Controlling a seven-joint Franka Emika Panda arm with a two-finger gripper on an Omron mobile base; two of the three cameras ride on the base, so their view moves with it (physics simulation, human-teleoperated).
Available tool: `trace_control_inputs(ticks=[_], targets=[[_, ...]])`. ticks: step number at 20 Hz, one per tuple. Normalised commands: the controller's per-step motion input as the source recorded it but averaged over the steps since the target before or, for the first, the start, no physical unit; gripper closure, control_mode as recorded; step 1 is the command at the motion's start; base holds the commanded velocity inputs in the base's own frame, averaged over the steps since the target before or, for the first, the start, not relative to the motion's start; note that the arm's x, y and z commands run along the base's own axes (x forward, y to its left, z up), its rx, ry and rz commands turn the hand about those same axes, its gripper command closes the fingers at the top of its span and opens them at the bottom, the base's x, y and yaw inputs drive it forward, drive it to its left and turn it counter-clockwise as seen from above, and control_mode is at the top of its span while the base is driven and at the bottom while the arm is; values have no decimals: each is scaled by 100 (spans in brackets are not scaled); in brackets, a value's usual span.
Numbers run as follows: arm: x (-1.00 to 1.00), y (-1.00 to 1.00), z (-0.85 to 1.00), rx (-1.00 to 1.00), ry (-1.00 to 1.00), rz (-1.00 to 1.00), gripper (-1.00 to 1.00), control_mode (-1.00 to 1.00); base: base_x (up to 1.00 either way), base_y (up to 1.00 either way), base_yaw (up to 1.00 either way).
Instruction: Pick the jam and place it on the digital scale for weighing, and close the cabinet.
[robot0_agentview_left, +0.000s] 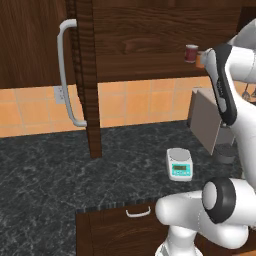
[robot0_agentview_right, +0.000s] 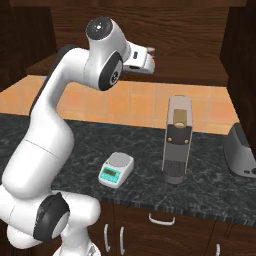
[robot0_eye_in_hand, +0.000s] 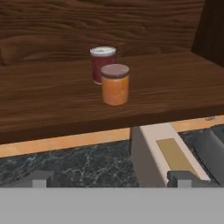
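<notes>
On the open cabinet shelf I count two containers: one jam jar and one dark red cup just behind it. Down on the black counter stand three appliances: one digital scale, one coffee machine and one grey toaster. Two cabinet doors hang open.

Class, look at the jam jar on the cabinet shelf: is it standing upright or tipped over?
Upright. The jam jar stands on its base on the shelf, lid on top.
</notes>
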Motion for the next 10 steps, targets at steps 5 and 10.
trace_control_inputs(ticks=[5,10], targets=[[52,-30,0,0,0,0,-100,-100,0,0,0],[66,-6,0,0,0,1,-100,-100,0,0,0]])
